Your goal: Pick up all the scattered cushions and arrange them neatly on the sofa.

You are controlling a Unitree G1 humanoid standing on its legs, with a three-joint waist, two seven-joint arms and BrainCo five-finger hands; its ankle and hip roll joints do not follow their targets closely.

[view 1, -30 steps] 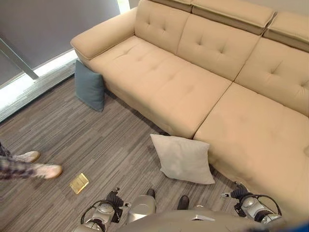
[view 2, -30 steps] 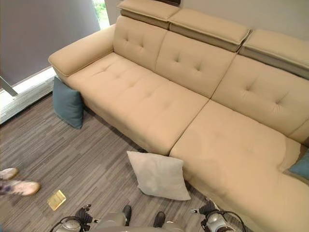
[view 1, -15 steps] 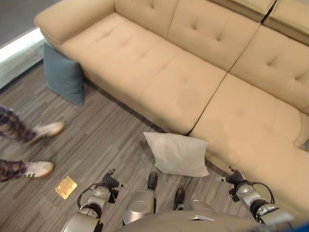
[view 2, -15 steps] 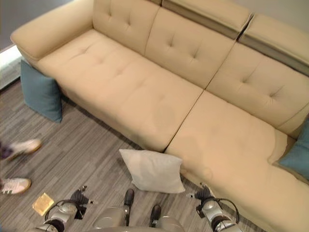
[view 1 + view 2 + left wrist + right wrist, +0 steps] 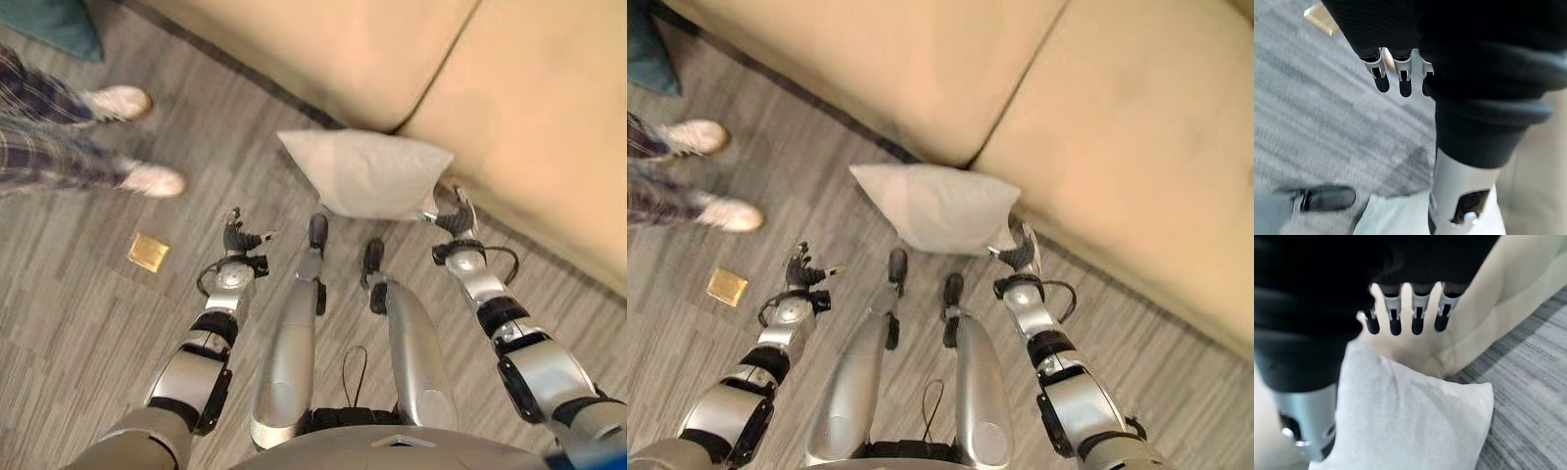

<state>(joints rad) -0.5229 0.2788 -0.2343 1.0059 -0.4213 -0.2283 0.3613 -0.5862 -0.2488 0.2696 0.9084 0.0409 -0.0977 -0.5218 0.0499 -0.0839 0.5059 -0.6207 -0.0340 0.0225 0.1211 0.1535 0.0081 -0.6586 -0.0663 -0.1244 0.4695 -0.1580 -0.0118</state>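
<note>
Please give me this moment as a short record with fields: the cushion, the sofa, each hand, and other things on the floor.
cushion: white cushion on the floor, leaning against the front of the sofa
sofa: beige sofa, no cushion on the seat part in view
right hand: right hand open, at the cushion's right corner, not gripping it
left hand: left hand open, over the bare floor, apart from the cushion
other cushion: teal cushion on the floor, at the far left
other things: small yellow square object on the floor; a person's shoes nearby

Both silver-grey arms reached downward; the dark-covered left hand [image 5: 235,238] and right hand [image 5: 453,213] had fingers relaxed, holding nothing.
</note>
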